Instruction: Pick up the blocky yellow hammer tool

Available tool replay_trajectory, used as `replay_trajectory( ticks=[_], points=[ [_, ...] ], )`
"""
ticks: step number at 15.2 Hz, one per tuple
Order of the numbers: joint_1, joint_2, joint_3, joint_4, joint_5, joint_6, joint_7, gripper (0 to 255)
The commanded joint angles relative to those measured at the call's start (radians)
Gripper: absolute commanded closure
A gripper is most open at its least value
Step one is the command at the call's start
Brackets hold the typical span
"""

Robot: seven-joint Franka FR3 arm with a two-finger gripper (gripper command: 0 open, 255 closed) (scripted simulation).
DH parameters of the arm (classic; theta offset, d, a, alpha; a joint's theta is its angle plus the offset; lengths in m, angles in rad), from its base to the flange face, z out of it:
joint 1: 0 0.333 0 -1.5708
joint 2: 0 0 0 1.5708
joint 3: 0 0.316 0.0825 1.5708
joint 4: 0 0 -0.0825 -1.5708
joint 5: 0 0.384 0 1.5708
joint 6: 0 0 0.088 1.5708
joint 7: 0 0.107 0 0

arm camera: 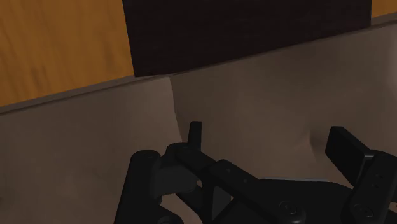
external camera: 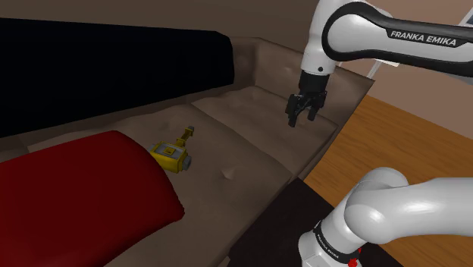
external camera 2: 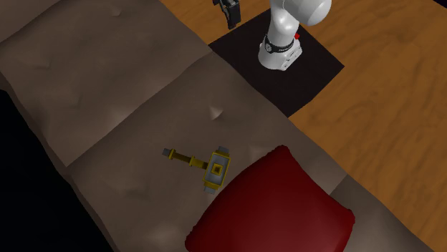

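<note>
A blocky yellow hammer [external camera: 173, 154] with grey trim lies flat on the brown sofa seat [external camera: 242, 152], its head right beside a red cushion [external camera: 76, 197]. The second exterior view has the hammer [external camera 2: 208, 166] with its handle pointing away from the cushion [external camera 2: 272, 207]. My black gripper [external camera: 302, 115] hangs open and empty above the seat's far end, well off to the shoulder view's right of the hammer. Its fingers stand apart in the wrist view [arm camera: 267, 135], over the sofa's edge. The gripper [external camera 2: 229, 13] also sits at the top edge of the second exterior view.
The sofa back [external camera: 265, 64] rises behind the seat, with a black area [external camera: 98, 68] over its left part. The dark stand [external camera 2: 286, 79] carries the arm's base [external camera 2: 283, 50] on a wooden floor [external camera: 409, 144]. A seam [arm camera: 172, 102] splits the seat cushions.
</note>
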Motion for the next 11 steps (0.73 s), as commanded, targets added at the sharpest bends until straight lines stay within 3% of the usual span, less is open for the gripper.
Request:
replay_trajectory(
  ticks=[1, 11],
  points=[
    [0.000, 0.000, 0.000, 0.000, 0.000, 0.000, 0.000, 0],
    [0.022, 0.172, 0.198, -0.040, 0.148, 0.265, 0.372, 0]
  ],
)
